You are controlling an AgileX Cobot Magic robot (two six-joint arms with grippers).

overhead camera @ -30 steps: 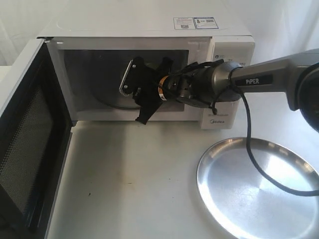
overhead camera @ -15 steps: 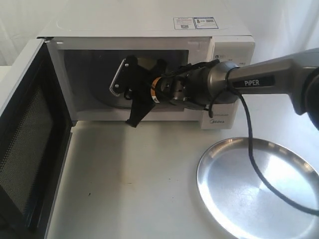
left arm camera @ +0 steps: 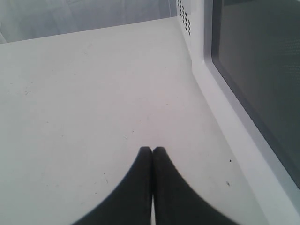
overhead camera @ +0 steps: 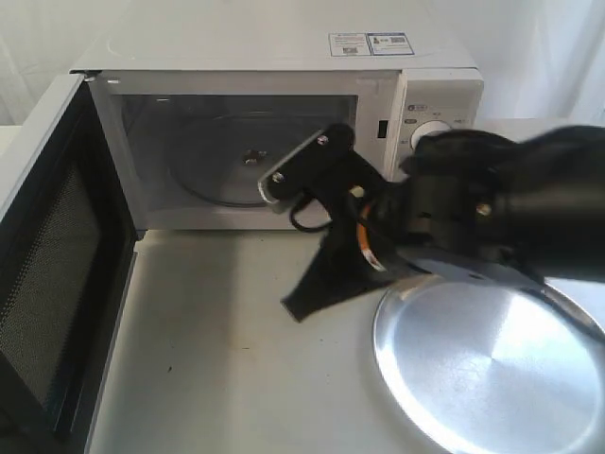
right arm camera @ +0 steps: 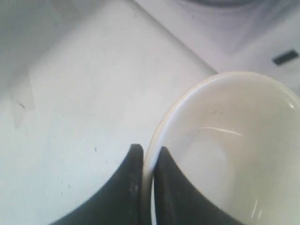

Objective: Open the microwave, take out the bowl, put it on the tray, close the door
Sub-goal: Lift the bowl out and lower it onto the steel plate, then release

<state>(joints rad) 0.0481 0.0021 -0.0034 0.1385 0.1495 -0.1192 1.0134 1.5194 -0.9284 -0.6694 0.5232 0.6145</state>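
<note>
One bowl (right arm camera: 225, 150) held outside the microwave (overhead camera: 236, 47), near the tray (overhead camera: 492, 378).
Right pincer (right arm camera: 147, 152) pinches its rim above the bench (overhead camera: 217, 331); tray lies just beside, on that arm's side. Left pincer (left arm camera: 152, 152) is pressed together, by the door (left arm camera: 253, 70).

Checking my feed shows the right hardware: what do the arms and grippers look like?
The dark, motion-blurred right arm carries a black screwed plate, an orange wire and a black cable loop near its wrist; no marking is legible. The right gripper and left gripper have matte black, tapered fingers.
</note>
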